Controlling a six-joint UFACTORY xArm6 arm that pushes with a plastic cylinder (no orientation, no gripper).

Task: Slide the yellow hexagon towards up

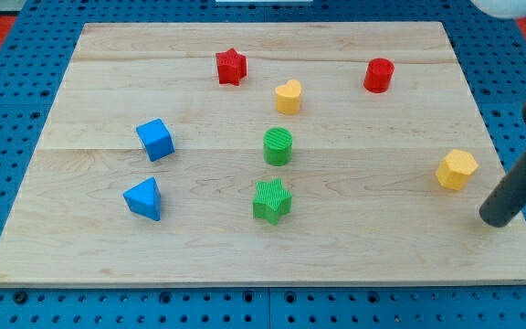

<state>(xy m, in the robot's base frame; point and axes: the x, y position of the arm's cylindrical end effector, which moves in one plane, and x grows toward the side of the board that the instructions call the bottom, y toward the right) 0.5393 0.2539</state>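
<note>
Wooden worktop [153,91] on blue pegboard, eight blocks scattered.
Yellow hexagon [456,170] near view's right edge; my tip [494,220] just below-right of it, apart. End effector: plain rod, nothing gripped.

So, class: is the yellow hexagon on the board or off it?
On: the yellow hexagon sits on the wooden board, near its right edge.

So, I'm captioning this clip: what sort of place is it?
Likely a robotics lab bench: a wooden board on a blue perforated table, small coloured blocks, and my tip below-right of the yellow hexagon.
</note>
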